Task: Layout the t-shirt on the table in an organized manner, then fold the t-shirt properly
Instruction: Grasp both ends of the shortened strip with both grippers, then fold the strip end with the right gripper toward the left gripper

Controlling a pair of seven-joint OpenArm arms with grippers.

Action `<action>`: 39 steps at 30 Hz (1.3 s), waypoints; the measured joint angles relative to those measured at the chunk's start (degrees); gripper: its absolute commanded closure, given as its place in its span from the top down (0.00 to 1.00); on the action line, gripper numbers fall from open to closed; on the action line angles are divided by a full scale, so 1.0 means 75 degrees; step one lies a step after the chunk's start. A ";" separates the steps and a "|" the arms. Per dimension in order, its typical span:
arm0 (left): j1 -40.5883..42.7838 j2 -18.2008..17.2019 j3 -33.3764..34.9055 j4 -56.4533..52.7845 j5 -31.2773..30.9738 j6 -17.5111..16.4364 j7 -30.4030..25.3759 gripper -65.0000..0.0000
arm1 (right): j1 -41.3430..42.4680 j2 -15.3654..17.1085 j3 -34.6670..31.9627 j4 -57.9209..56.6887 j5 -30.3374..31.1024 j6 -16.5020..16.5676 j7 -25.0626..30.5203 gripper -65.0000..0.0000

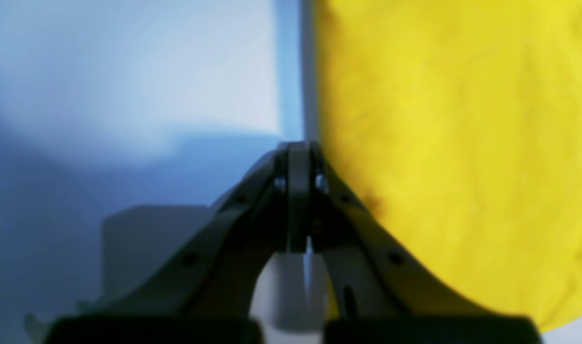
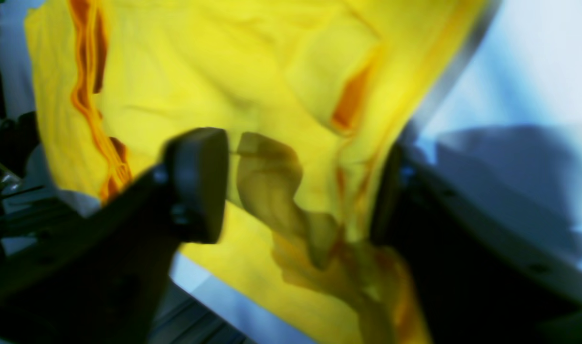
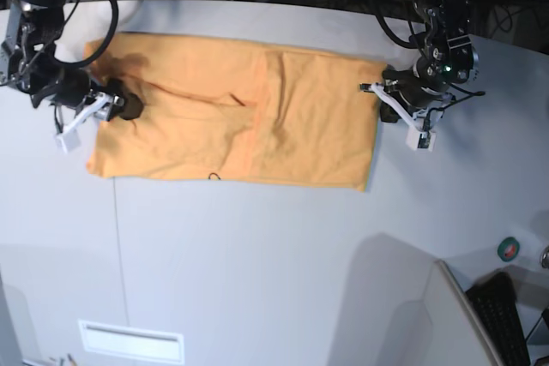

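The orange t-shirt point(image 3: 240, 113) lies spread flat on the white table point(image 3: 257, 263), long side running left to right, with a fold ridge near its middle. In the wrist views it looks yellow. My right gripper point(image 3: 129, 109) is at the shirt's left edge. In the right wrist view it point(image 2: 295, 191) is open, with bunched shirt fabric point(image 2: 271, 71) between its fingers. My left gripper point(image 3: 383, 92) is at the shirt's right edge. In the left wrist view it point(image 1: 298, 148) is shut, its tips right beside the shirt's point(image 1: 462, 143) straight edge on the table point(image 1: 128, 71).
A thin dark seam line point(image 3: 117, 246) runs down the table below the shirt's left end. A white label point(image 3: 130, 341) sits near the front edge. A grey panel point(image 3: 429, 315), a keyboard point(image 3: 506, 319) and a green tape roll point(image 3: 509, 249) are at the front right. Cables lie along the far edge.
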 measured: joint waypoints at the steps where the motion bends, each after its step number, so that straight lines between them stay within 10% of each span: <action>1: 0.0009 -0.0035 -0.0003 0.0000 0.0003 0.0006 0.0000 0.00 | 0.0000 0.0000 0.0000 -0.0003 -0.0058 -0.0052 0.0032 0.39; 6: -0.0012 -0.0044 0.0070 -0.0003 0.0023 0.0003 0.0023 0.00 | 0.0070 -0.0003 -0.0003 -0.0052 -0.0216 -0.0111 -0.0087 0.00; 22: -0.0740 0.0329 0.1253 -0.0778 -0.0058 0.0041 -0.0254 0.00 | 0.0064 0.0245 -0.0102 0.1647 -0.0195 -0.2110 -0.0128 0.00; 39: -0.0839 0.0484 0.2320 -0.0813 -0.0061 0.0029 -0.0178 0.00 | -0.0723 0.0268 -0.3229 0.5068 -0.0154 -0.4403 -0.0163 0.00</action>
